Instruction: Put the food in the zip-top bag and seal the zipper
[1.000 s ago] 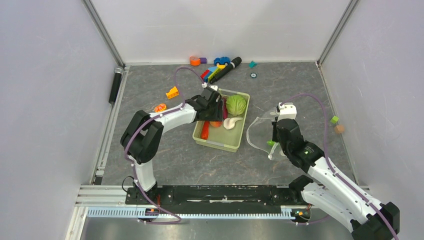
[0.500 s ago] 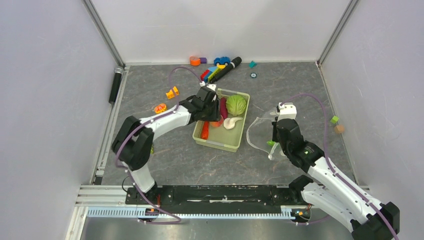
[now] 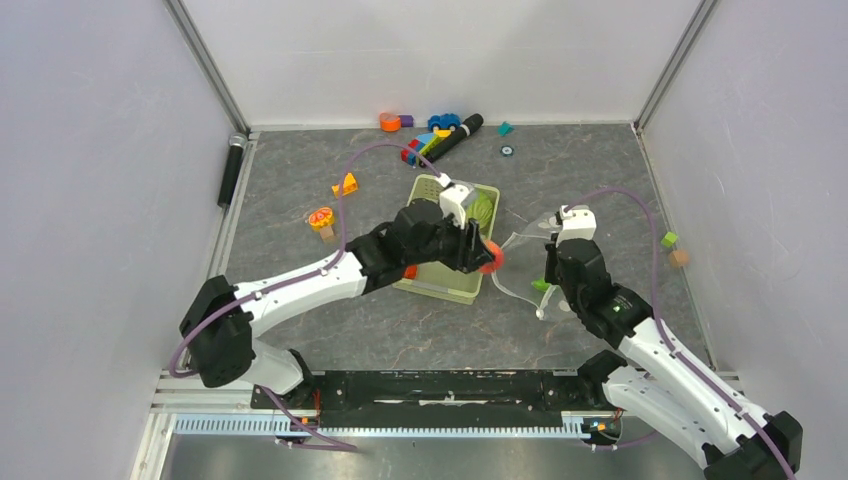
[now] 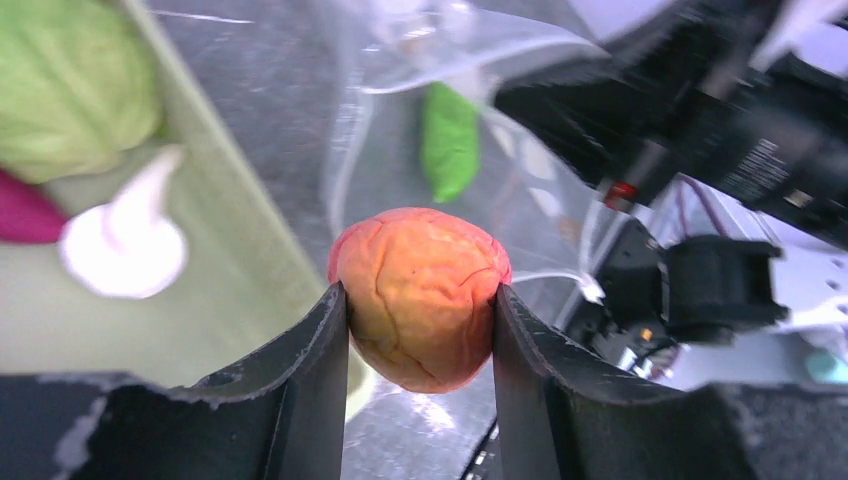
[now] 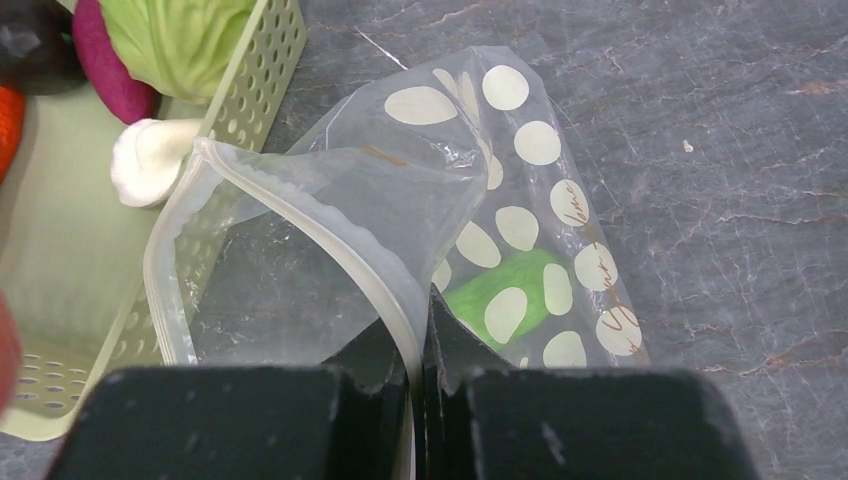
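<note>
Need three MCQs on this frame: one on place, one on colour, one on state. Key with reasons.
1. The peach is: A in the right gripper; B in the left gripper; C inside the zip-top bag.
2. The food piece inside the bag is: A green; B purple; C white.
3. The bag's mouth is: A zipped shut; B held open; C folded under.
Key: B, the left jaws clamp it; A, green shows through the dotted film; B, the right gripper pinches the rim and the mouth gapes.
</note>
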You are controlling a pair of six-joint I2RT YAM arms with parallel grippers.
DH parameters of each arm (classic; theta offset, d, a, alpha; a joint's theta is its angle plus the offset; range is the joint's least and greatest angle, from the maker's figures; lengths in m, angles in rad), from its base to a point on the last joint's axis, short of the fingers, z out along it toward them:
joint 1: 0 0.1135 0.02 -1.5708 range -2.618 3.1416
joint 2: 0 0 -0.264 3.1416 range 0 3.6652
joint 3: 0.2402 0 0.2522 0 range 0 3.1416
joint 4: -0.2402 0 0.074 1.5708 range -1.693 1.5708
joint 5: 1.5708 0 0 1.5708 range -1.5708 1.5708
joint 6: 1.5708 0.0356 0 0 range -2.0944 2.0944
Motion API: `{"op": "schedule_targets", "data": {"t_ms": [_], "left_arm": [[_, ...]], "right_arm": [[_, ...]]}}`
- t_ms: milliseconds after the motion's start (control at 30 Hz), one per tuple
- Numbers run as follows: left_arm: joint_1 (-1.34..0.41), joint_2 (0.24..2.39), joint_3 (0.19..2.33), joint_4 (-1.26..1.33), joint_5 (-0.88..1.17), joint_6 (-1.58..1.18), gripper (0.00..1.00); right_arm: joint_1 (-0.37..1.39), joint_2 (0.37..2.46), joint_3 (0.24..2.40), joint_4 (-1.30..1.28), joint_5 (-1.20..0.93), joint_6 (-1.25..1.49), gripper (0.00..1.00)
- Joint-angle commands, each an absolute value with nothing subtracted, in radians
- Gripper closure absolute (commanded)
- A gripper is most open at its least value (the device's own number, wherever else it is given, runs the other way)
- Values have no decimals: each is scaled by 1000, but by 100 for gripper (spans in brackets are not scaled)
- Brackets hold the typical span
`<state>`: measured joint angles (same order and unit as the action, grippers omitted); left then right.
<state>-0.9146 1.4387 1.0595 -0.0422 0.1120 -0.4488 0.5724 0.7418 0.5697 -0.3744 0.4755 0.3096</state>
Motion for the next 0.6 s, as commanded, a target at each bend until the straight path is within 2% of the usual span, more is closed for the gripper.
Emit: {"op": "schedule_targets", "data": {"t_ms": [0, 133, 333, 367, 433, 467, 533, 567], "left_arm": [[-976, 1436, 1055, 121, 200, -376, 94], [-1010, 1484, 1080, 145, 173, -390, 89], [-1060, 1562, 1144, 106, 8, -400, 83], [-1067, 1572, 1157, 97, -24, -403, 77], [-1077, 1587, 1173, 91, -37, -403, 55], [-1081, 1589, 1180, 91, -35, -400, 50], [-1093, 1593, 1187, 88, -41, -386, 31], [-1096, 1594, 1187, 85, -49, -383, 25]], "right_arm": [[575, 708, 586, -326, 433, 308, 92], [575, 681, 579, -316, 420, 310, 92], [575, 651, 579, -305, 373, 310, 92], [575, 651, 578, -305, 367, 310, 92], [576, 653, 577, -302, 358, 308, 92], [575, 657, 578, -300, 354, 306, 92], [575, 663, 580, -299, 348, 307, 92], [574, 663, 580, -302, 346, 306, 92]]}}
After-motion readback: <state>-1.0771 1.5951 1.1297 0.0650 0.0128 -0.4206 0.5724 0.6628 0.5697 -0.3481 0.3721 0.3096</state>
